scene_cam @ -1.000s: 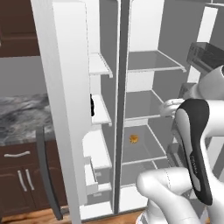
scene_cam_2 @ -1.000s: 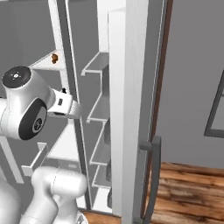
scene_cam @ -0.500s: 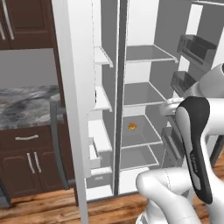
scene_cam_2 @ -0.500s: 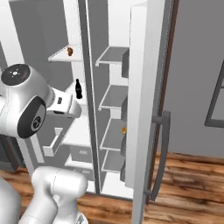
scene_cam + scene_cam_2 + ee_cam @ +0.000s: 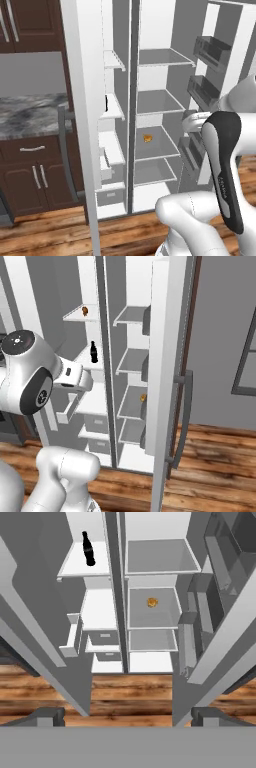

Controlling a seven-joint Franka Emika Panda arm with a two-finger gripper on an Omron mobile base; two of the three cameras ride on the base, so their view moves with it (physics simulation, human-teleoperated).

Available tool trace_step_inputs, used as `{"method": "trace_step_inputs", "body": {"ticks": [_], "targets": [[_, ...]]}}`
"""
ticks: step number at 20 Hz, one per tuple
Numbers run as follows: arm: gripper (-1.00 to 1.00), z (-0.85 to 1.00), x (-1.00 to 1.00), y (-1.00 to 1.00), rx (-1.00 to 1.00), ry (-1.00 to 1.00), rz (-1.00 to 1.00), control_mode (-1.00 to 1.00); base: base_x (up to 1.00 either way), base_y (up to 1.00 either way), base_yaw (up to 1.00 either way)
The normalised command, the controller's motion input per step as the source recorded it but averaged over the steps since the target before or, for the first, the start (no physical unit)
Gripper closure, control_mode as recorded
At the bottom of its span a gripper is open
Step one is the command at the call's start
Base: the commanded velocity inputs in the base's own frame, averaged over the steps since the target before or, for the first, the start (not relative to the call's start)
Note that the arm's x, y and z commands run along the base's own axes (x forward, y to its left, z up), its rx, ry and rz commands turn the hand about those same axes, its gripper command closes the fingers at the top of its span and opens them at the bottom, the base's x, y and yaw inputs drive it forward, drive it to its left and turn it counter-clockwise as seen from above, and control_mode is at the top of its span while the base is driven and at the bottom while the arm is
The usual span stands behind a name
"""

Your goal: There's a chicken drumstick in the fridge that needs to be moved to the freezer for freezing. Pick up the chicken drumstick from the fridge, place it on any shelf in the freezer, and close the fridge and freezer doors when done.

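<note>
Placement looks done: chicken drumstick (image 5: 84, 310) sits on the top shelf of the freezer (image 5: 82, 381), left of the fridge (image 5: 131, 361), above a dark bottle (image 5: 93, 351). Jaws are spread and empty. Freezer door (image 5: 80, 100) and fridge door (image 5: 165, 381) stand open, not yet closed.

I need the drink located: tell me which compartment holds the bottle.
The left compartment: the black bottle stands on its shelf. The right compartment holds an orange lump.
</note>
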Motion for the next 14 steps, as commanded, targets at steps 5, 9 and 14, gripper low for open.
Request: {"method": "trace_step_inputs", "body": {"ticks": [5,9,14], "targets": [[-1.0,0.0,0.0,0.0,0.0,0.0,0.0,1.0,0.3,0.0,0.0],[-1.0,0.0,0.0,0.0,0.0,0.0,0.0,1.0,0.38,0.0,0.0],[-1.0,0.0,0.0,0.0,0.0,0.0,0.0,1.0,-0.25,0.01,0.0]]}}
